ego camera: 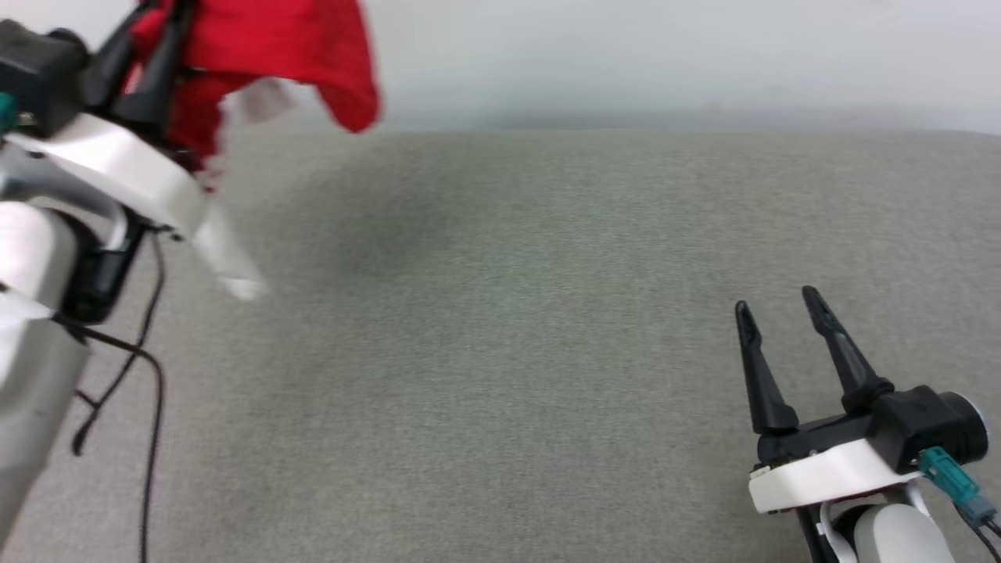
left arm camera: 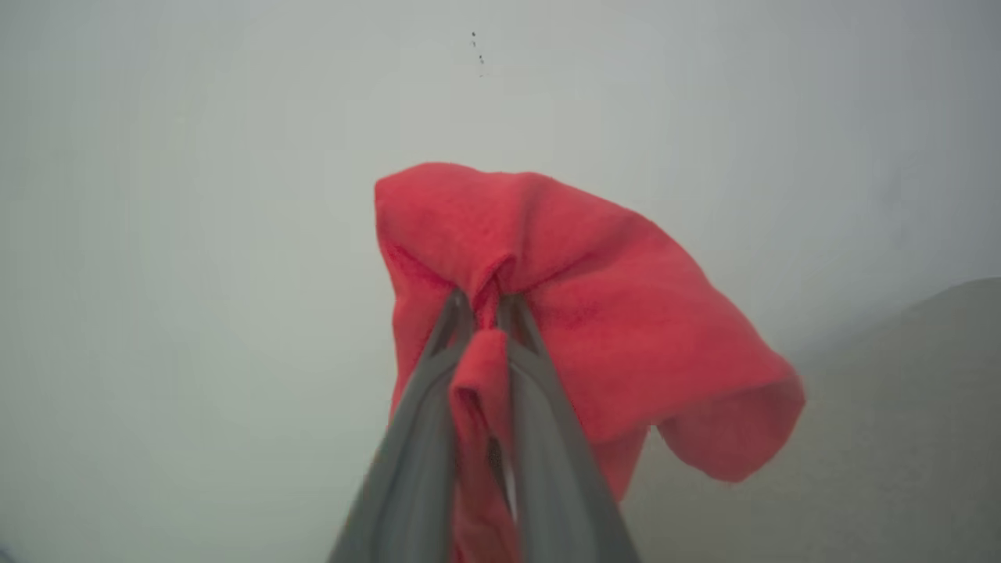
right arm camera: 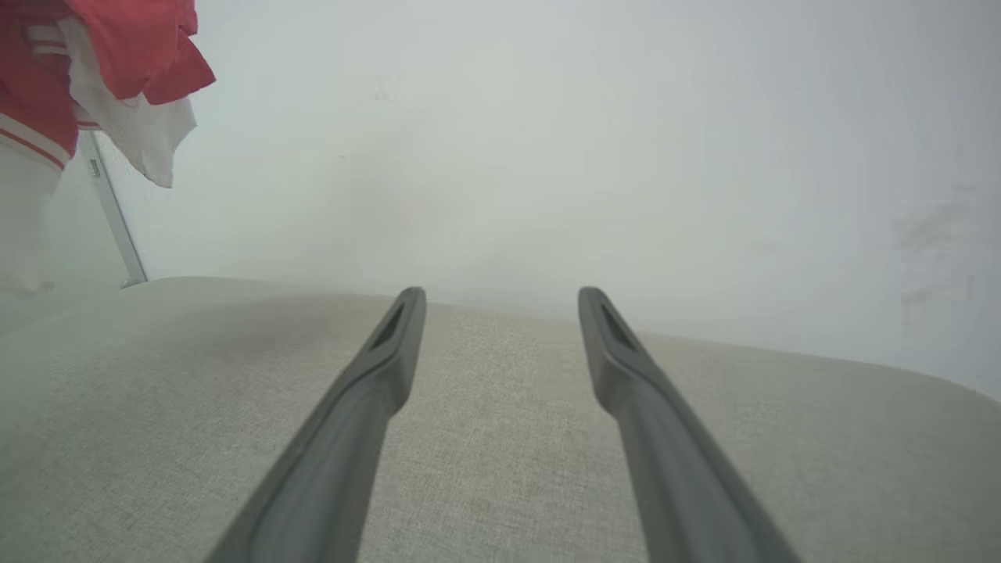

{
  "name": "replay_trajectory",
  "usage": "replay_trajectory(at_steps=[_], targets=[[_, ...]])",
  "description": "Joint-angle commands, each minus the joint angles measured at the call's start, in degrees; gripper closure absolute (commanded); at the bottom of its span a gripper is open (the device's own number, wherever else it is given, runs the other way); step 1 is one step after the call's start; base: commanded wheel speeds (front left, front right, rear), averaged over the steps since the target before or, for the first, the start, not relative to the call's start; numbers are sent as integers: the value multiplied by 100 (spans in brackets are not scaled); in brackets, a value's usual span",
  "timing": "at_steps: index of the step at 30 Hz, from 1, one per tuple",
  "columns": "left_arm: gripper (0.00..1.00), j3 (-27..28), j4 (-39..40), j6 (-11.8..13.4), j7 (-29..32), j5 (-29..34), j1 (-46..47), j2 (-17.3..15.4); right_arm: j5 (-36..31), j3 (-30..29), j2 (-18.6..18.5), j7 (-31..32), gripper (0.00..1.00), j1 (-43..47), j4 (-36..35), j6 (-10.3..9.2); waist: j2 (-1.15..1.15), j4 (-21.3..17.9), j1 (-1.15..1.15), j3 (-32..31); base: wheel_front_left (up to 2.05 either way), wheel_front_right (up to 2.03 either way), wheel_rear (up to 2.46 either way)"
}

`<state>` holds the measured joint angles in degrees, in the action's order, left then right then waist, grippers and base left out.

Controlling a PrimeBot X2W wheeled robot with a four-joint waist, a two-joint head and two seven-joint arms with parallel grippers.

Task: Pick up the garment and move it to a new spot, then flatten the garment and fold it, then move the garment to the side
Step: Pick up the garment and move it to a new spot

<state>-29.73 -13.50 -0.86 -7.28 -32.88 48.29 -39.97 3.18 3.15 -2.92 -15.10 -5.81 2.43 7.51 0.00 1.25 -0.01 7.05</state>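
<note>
In the head view the left gripper (ego camera: 160, 31) sits in the upper left of the frame. Its 2 dark fingers are drawn close together and pinch a bunched fold of the garment (ego camera: 297, 47). The red cloth drapes to the right of the fingers and hangs clear above the grey fabric surface (ego camera: 500, 352), and a blurred white sleeve (ego camera: 227, 258) trails down at the left.

In the left wrist view the garment (left arm camera: 626, 313) wraps over both fingertips of the left gripper (left arm camera: 483, 305), with a strip of red caught between them.

The right gripper (ego camera: 776, 301) is at the lower right, fingers spread wide and holding nothing, well apart from the shirt.

In the right wrist view the right gripper (right arm camera: 502, 295) points over the surface (right arm camera: 500, 438). The garment (right arm camera: 133, 47) hangs at the upper left, showing red-and-white striped trim (right arm camera: 31, 141). Any lettering is folded away and cannot be read.
</note>
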Motion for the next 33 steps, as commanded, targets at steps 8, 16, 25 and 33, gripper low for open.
replay_trajectory(at_steps=[8, 16, 25, 33], targets=[[100, -575, 383, 251, -188, 405, -97, 740, 96, -384, 8, -11, 0, -97, 18, -4, 0, -687, 1, 96, 0, 0, 0], [100, -1465, -310, 254, -614, 961, -550, 1550, 179, -508, 9, -11, 0, -136, 31, -4, 0, -1044, 1, 254, 0, 0, 0], [100, -2076, -1445, -6, -767, 926, -1447, 2300, 169, -535, 10, -11, 0, -109, 76, -4, 0, -1029, 1, 284, 0, 0, 0], [0, -2477, -1872, -315, -803, 1124, -1772, 2823, 99, -513, 9, -11, 0, -30, 178, -4, 0, -702, 1, 107, 0, 0, 0]])
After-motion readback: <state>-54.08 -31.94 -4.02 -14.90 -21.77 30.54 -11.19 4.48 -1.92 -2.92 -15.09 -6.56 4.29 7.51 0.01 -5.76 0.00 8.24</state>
